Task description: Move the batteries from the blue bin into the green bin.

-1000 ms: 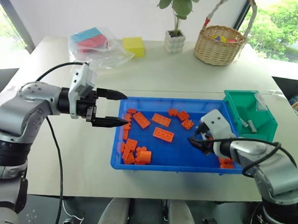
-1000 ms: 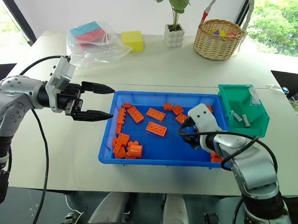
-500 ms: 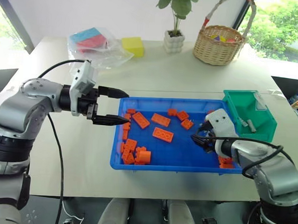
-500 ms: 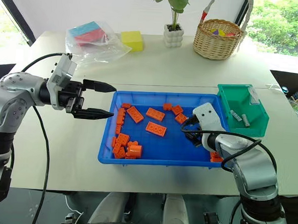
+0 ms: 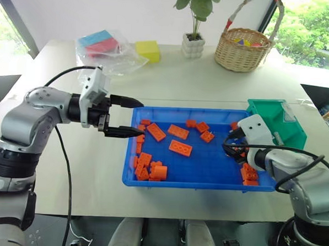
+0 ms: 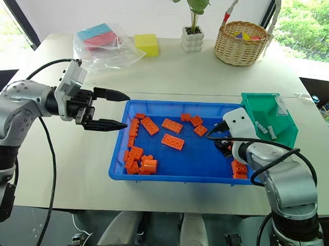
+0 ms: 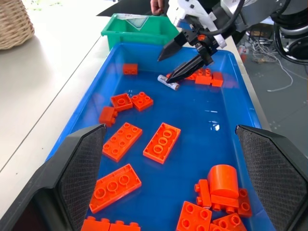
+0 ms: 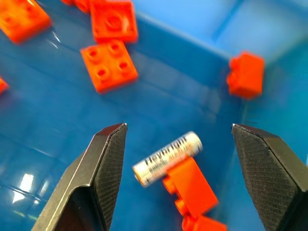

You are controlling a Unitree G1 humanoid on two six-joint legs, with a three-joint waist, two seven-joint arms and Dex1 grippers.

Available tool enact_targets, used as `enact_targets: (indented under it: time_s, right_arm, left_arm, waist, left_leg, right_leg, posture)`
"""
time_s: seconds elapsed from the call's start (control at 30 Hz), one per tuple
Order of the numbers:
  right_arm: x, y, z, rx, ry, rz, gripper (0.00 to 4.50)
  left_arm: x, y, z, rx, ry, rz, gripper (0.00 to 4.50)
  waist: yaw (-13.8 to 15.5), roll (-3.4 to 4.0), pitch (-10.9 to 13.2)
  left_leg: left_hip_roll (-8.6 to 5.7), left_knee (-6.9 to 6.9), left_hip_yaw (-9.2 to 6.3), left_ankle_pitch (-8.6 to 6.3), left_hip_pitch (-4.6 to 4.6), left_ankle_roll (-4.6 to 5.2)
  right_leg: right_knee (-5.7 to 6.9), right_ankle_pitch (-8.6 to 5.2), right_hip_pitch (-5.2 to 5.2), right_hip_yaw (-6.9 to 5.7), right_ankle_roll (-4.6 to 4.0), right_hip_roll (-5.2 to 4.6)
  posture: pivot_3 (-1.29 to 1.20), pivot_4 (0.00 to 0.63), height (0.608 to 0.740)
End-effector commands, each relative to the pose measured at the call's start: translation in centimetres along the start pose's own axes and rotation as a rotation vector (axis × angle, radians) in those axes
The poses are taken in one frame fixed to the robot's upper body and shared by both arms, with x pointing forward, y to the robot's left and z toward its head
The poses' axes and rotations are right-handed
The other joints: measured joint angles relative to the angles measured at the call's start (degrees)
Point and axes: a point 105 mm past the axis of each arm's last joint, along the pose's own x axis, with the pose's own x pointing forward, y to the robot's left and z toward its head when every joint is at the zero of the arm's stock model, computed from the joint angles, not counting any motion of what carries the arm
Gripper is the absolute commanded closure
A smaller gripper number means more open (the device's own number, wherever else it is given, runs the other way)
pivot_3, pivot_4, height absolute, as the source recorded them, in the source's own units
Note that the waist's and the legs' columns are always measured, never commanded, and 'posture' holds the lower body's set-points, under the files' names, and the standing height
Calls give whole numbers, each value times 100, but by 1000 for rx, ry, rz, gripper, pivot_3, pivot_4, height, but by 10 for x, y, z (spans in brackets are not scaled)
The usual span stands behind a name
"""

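1. Head views: the right gripper is hovering partly open and empty over the shallow bright-blue plastic bin's end nearest the small green plastic bin, having drifted toward that bin since a second ago. The left gripper, open and empty, is waiting above the left rim.
2. Left wrist view: the silver cylindrical battery is lying beneath the right gripper.
3. Right wrist view: an orange toy brick is touching the battery, so closing risks catching both.
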Motion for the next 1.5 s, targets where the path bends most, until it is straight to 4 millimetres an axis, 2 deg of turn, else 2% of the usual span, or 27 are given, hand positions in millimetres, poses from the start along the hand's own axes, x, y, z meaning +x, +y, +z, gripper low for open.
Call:
enact_targets:
  time_s: [0.03,0.33,0.57,0.73,0.83,0.97,1.0,1.3,1.4,1.5]
  right_arm:
    - [-2,-10,-3,48,4,-58,971]
    - [13,6,-6,307,14,12,971]
    - [17,20,2,297,-1,66,971]
    - [18,28,-2,256,26,105,971]
    - [20,28,-10,211,49,102,1873]
    - [22,27,-15,172,61,96,3946]
    - [22,27,-16,173,60,97,4278]
    - [17,21,-8,108,17,71,4278]
    - [8,15,6,67,-48,66,4278]
    - [-7,1,25,39,-115,29,4278]
  left_arm:
    - [-2,-2,9,44,-11,3,0]
    - [-3,-1,10,49,-6,8,0]
    - [-3,-1,10,53,-8,10,0]
    - [-2,0,11,55,-16,13,0]
    - [-2,0,12,57,-18,15,0]
    - [-2,1,13,58,-21,18,0]
    - [-2,1,13,58,-21,18,0]
    - [-1,4,13,61,-26,17,0]
    - [0,3,11,58,-25,11,0]
    - [1,3,10,56,-25,4,0]
  waist:
    - [1,0,0]
    - [-6,1,0]
    - [-19,1,0]
    - [-33,1,0]
    - [-28,1,0]
    - [-29,0,0]
    - [-33,0,0]
    - [-40,0,0]
    - [-33,1,0]
    - [-24,1,0]
  left_leg:
    - [0,-1,0,0,0,0]
    - [1,-1,-1,0,1,0]
    - [1,-2,-1,0,1,0]
    - [1,-2,-1,0,1,0]
    - [1,-2,-1,0,1,0]
    - [0,-2,-1,0,1,0]
    - [0,-2,-1,0,1,0]
    - [2,-2,-1,0,2,0]
    - [2,-2,-1,0,2,0]
    - [1,-2,-1,0,2,0]
  right_leg:
    - [0,0,0,0,0,0]
    - [0,0,-1,0,0,4]
    - [1,0,-2,0,0,5]
    - [1,0,-2,0,0,5]
    - [1,0,-2,0,0,5]
    - [1,0,-1,0,0,5]
    - [1,0,-1,0,0,5]
    - [1,0,0,0,0,6]
    - [1,0,0,0,0,6]
    - [1,0,-1,0,0,5]
  posture:
    - [0,150,702]
    - [0,150,702]
    - [0,150,702]
    - [0,150,702]
    - [0,150,702]
    - [0,150,702]
    - [0,150,702]
    - [0,150,702]
    - [0,150,702]
    - [0,150,702]
